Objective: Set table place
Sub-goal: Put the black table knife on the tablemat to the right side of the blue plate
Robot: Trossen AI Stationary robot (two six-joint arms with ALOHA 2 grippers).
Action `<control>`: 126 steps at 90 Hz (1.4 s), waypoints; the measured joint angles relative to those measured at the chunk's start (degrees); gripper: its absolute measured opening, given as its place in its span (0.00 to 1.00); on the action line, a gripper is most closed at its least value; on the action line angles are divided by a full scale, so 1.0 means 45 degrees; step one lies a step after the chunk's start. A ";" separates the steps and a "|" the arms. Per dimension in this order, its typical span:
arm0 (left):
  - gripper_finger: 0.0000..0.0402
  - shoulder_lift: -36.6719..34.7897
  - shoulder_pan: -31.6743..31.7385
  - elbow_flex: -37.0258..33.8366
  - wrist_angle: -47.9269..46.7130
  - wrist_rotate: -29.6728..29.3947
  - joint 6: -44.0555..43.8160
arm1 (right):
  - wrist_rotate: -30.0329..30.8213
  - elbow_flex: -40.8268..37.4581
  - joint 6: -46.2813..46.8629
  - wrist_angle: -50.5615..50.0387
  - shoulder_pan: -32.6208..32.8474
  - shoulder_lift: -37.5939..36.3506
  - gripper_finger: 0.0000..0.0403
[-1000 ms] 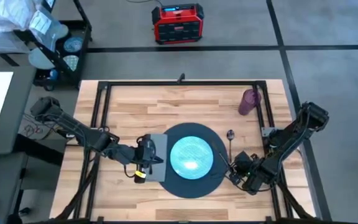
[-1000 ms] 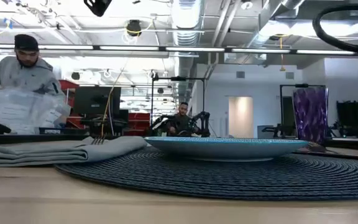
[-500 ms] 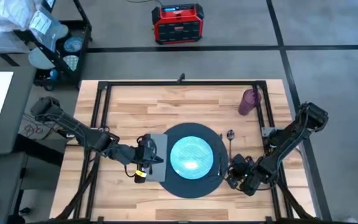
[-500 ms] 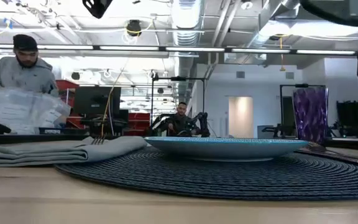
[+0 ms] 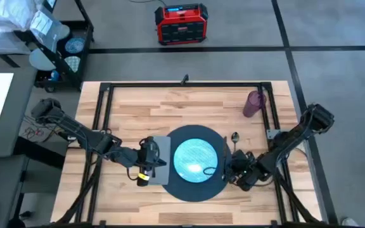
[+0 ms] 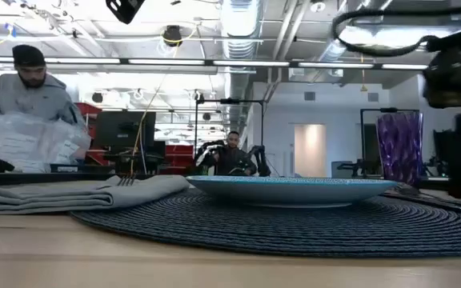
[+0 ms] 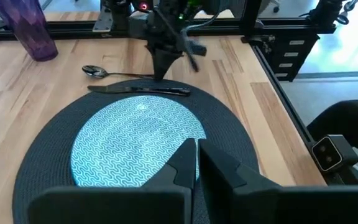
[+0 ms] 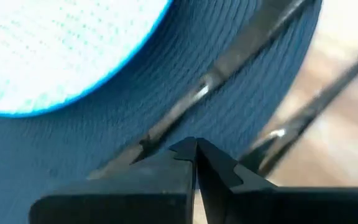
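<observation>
An open robotics lab: exposed ceiling ducts point(image 6: 238, 20), monitors point(image 6: 122, 132), seated people point(image 6: 232, 154), concrete floor point(image 5: 334, 63)

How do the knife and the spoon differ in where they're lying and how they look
The knife lies on the dark mat, beside the teal plate; the spoon lies off the mat on the bare table. The knife is a flat straight strip; the spoon ends in a rounded bowl. Both are metal and roughly parallel.
</observation>
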 joint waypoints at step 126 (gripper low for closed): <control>0.00 -0.0005 0.0000 0.0000 -0.0217 0.0000 -0.0182 | -0.0813 -0.0010 -0.1835 0.0517 -0.1348 -0.0010 0.00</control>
